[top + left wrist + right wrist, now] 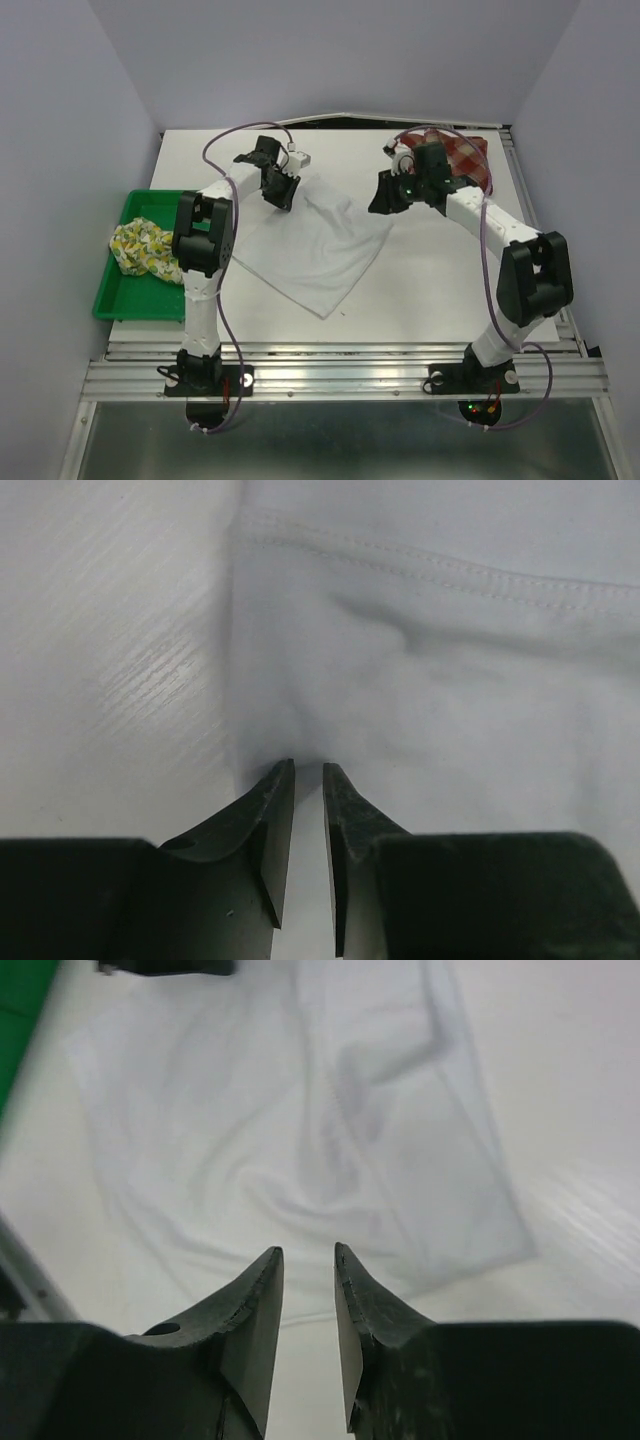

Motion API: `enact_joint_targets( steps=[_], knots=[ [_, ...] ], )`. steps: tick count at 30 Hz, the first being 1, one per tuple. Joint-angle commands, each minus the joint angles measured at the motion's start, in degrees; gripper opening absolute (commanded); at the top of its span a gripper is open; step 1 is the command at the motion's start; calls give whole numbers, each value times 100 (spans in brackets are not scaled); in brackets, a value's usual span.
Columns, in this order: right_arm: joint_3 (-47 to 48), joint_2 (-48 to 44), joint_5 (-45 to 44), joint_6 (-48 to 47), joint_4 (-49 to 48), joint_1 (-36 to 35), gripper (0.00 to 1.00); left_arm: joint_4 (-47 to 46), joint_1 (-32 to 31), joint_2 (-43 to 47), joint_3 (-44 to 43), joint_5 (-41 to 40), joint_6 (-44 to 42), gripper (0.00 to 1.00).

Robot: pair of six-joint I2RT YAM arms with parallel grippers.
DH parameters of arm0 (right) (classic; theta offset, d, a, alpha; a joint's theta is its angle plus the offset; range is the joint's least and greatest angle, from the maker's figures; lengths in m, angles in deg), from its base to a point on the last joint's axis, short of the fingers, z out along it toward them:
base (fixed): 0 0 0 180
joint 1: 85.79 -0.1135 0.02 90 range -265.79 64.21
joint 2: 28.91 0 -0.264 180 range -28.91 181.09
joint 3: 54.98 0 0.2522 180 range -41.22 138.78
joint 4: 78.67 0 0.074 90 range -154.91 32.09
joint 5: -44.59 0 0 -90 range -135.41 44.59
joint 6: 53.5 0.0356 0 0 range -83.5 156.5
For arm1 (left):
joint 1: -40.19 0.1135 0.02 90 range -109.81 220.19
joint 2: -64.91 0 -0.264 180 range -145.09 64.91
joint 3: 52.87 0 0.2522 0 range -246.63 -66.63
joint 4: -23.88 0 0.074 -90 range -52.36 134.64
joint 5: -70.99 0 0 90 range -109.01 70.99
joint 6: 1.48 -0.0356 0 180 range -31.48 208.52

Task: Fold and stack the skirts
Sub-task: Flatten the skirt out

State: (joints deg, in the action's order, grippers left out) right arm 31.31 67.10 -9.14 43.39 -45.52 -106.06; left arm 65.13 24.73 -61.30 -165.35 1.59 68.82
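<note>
Left gripper (308,765), narrowly parted, is touching the white skirt (315,250) at its edge, empty; right gripper (308,1250) is hovering likewise parted, empty. White skirt is lying spread on the table (430,290): light, limp, likely best pinched at corners.

Plain skirt (318,245) ctr of table (430,290), fruit-print skirt (143,250) in tray (120,300) at L edge, plaid skirt (470,160) far R corner.
</note>
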Motion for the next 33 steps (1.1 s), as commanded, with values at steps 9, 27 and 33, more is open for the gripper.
enact_joint_targets(
  steps=[9,27,33],
  knots=[
    [1544,1710,-2010,-1849,741,287,37,-208,-238,246,-236,-416,-104,31],
    [1632,2299,-2027,-2096,1013,340,42,-208,-238,97,-218,-592,-69,33],
    [1641,2379,-2019,-2105,1005,340,35,-200,-238,97,-183,-654,-86,33]
  ],
)
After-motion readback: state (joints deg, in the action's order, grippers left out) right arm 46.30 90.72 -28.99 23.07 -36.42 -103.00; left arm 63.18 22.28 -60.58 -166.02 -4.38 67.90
